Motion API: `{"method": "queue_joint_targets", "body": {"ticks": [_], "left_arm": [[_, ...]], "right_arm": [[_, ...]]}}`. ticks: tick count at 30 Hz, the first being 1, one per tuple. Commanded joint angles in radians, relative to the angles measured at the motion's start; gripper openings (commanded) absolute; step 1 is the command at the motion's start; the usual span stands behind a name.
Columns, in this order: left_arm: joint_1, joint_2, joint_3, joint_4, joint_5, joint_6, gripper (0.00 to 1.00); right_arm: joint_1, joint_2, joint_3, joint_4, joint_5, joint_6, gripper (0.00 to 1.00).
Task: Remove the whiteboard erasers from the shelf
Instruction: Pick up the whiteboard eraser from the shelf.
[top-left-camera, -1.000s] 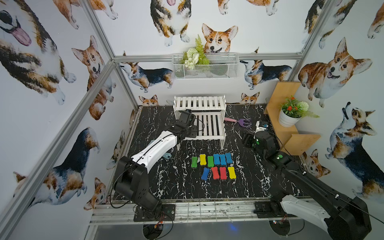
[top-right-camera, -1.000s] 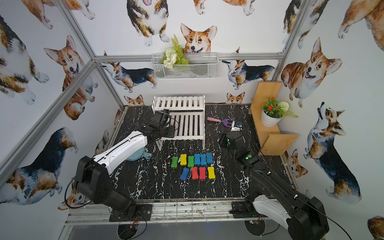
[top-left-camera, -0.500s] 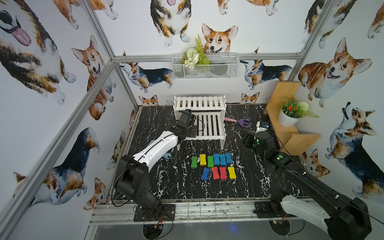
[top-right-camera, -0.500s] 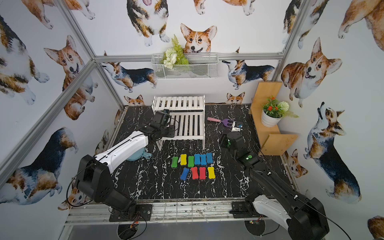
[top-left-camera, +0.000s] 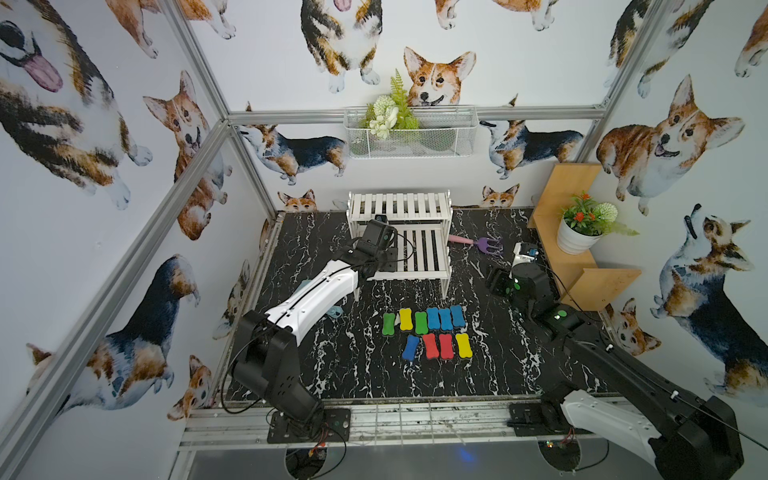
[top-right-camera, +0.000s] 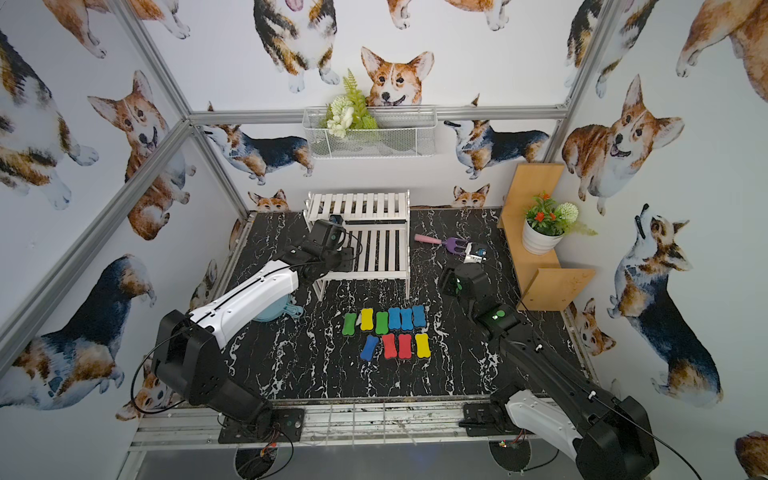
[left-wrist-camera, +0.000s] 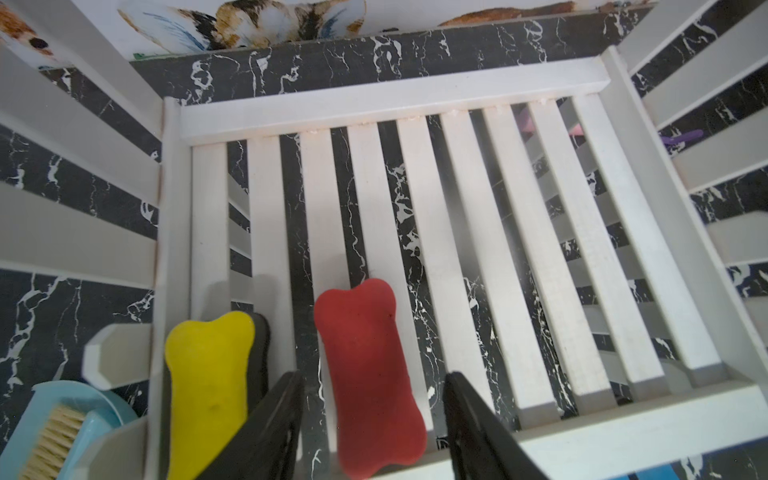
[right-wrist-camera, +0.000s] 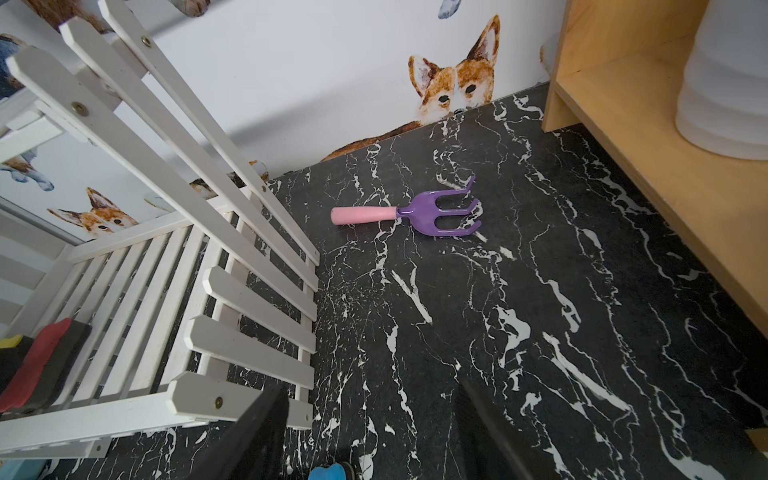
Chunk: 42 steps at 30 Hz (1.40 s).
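Right now the red eraser (left-wrist-camera: 370, 374) lies flat on the lower tier of the shelf (left-wrist-camera: 390, 99), near its front edge, with the yellow eraser (left-wrist-camera: 208, 386) just beside it in the front left corner. The left claw (left-wrist-camera: 374, 376) straddles the red one, jaws open with a gap on either side. The right claw (right-wrist-camera: 372, 387) hangs open over the desk (right-wrist-camera: 540, 332) off the shelf's right end.

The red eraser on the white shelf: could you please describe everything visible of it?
The red eraser is bone-shaped, with a matte red top and dark felt underside. It lies flat on the lower-tier slats of the shelf, beside the yellow eraser without touching. The open jaws of the left gripper straddle it, gaps either side.
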Motion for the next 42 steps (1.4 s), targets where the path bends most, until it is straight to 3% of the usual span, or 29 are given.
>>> {"method": "queue_joint_targets", "body": {"ticks": [1, 11, 20, 27, 31, 36, 42], "left_arm": [[0.001, 0.01, 0.011, -0.031, -0.03, -0.007, 0.6], [0.003, 0.059, 0.017, -0.037, -0.014, -0.013, 0.57], [0.003, 0.091, 0.034, -0.048, -0.022, -0.022, 0.41], [-0.021, -0.087, -0.024, -0.077, -0.009, -0.128, 0.4], [-0.089, -0.219, -0.14, -0.118, 0.013, -0.228, 0.4], [-0.279, -0.344, -0.295, -0.217, 0.025, -0.4, 0.39], [-0.443, -0.394, -0.453, -0.26, 0.036, -0.54, 0.39]], "right_arm": [[-0.001, -0.005, -0.002, 0.023, 0.018, -0.01, 0.7], [-0.003, -0.012, -0.003, 0.021, 0.022, -0.016, 0.7], [-0.003, -0.016, -0.009, 0.023, 0.029, -0.027, 0.7], [-0.003, -0.034, -0.003, 0.018, 0.043, -0.04, 0.7], [-0.004, -0.046, -0.015, 0.029, 0.046, -0.041, 0.7], [-0.005, -0.049, -0.017, 0.026, 0.032, -0.038, 0.71], [-0.005, -0.072, -0.021, 0.023, 0.039, -0.036, 0.71]]}}
